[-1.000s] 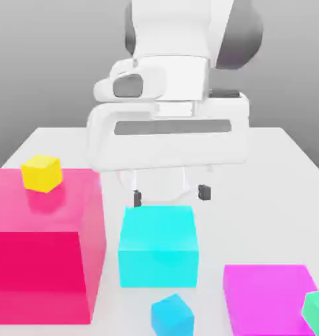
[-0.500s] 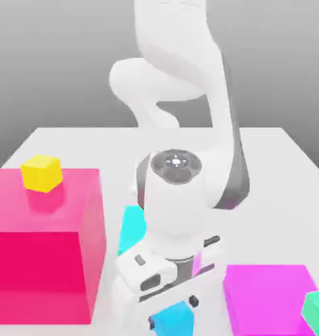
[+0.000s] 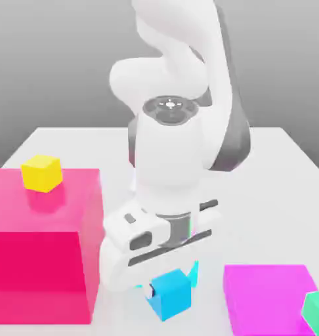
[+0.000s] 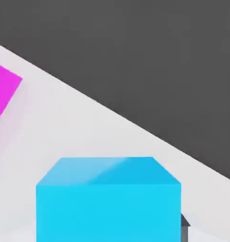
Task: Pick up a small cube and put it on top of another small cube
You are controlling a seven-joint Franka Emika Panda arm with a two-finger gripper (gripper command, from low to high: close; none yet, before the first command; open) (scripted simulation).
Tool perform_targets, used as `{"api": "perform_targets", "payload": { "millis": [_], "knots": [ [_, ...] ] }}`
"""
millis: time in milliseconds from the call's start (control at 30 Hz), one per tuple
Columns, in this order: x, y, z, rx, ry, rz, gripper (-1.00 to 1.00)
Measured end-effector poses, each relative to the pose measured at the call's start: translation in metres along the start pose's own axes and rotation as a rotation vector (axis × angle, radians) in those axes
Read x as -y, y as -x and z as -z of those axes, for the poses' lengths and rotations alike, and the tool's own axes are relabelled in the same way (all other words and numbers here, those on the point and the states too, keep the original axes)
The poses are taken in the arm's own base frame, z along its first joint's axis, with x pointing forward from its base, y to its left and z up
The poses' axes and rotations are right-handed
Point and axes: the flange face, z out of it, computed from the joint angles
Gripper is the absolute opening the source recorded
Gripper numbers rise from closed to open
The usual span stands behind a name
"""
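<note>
In the exterior view, the tool [image 3: 169, 291] was seen low over the table [image 3: 280, 170], its fingers clamped on the small blue cube [image 3: 171, 294], which was held just off the table in front of the cyan block. The yellow cube [image 3: 41, 172] rested on top of the big pink block [image 3: 41, 243], well apart toward the exterior view's left. In the hand view, the blue cube [image 4: 108, 198] was seen close up, with a dark fingertip [image 4: 184, 221] touching its side. The grasp step was judged to be in hand; a lift clear of the pink block's height, then a carry over the yellow cube, would be called for next.
</note>
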Motion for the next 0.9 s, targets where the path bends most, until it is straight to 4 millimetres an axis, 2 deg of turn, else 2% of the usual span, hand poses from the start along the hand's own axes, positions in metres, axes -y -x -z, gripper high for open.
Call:
{"api": "perform_targets", "payload": {
  "millis": [100, 267, 400, 533, 600, 700, 733, 900],
  "knots": [
    [-0.044, -0.01, 0.048, -0.026, 0.032, -0.105, -1.0],
    [-0.11, 0.002, 0.118, -0.037, 0.07, -0.312, -1.0],
    [-0.173, 0.031, 0.158, -0.012, 0.067, -0.544, -1.0],
    [-0.23, 0.074, 0.19, 0.03, 0.037, -0.776, -1.0],
    [-0.241, 0.085, 0.177, 0.064, 0.011, -0.838, -1.0],
    [-0.243, 0.09, 0.137, 0.074, 0.003, -0.857, -1.0],
    [-0.243, 0.092, 0.125, 0.075, 0.003, -0.858, 1.0],
    [-0.243, 0.092, 0.125, 0.075, 0.002, -0.858, 1.0]
  ]
}}
